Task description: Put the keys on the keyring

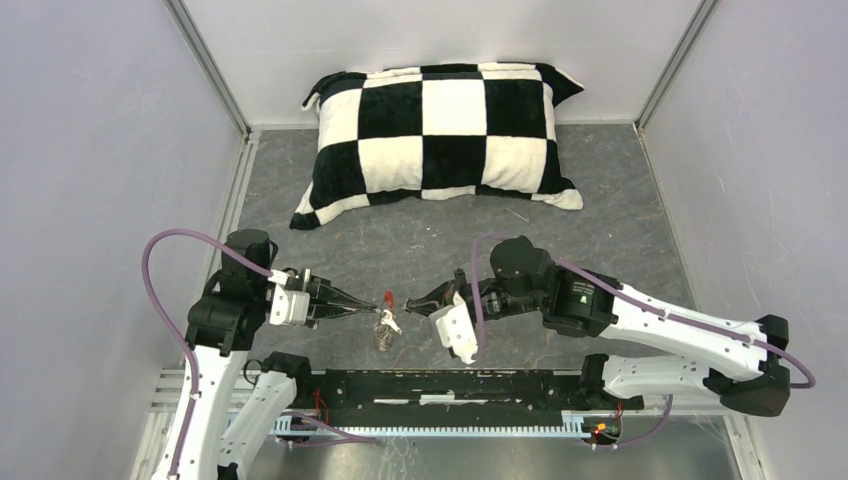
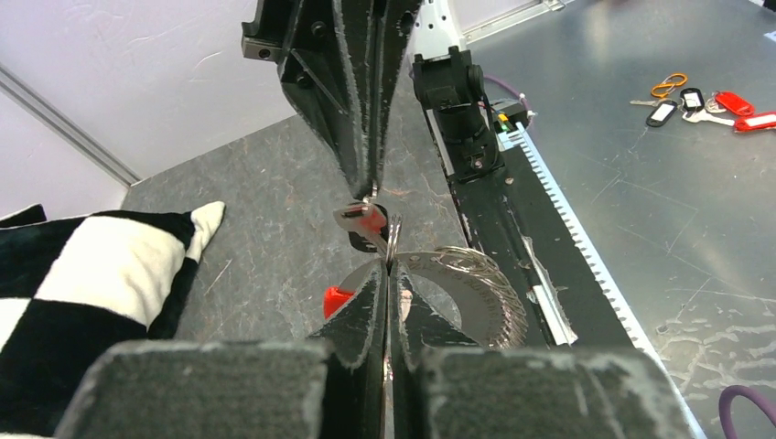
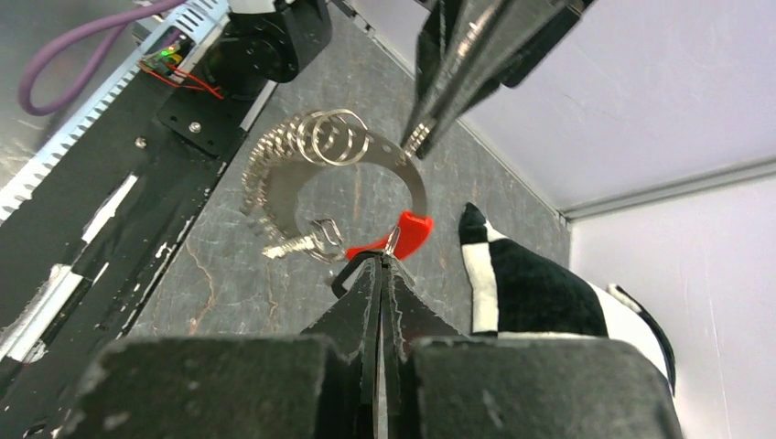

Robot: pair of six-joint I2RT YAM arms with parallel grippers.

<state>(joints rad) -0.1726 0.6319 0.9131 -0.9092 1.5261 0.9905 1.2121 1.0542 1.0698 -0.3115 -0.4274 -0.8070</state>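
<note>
The keyring (image 2: 476, 283) is a silvery band with coiled rings and a red sleeve (image 2: 337, 298). It hangs well above the table between both grippers. My left gripper (image 2: 389, 267) is shut on the band's thin edge. My right gripper (image 3: 382, 259) faces it from the other side, shut on a dark-headed key (image 3: 343, 274) right beside the red sleeve (image 3: 410, 230). A second key's silvery blade (image 3: 291, 244) dangles from the keyring (image 3: 403, 165). In the top view the left gripper (image 1: 375, 311) and right gripper (image 1: 408, 304) nearly meet over the keyring (image 1: 384, 332).
A black-and-white checkered pillow (image 1: 440, 130) lies at the back of the grey table. A black rail (image 1: 450, 390) runs along the near edge between the arm bases. Several spare keys and tags (image 2: 695, 101) lie on the metal sheet beyond the rail. Walls close both sides.
</note>
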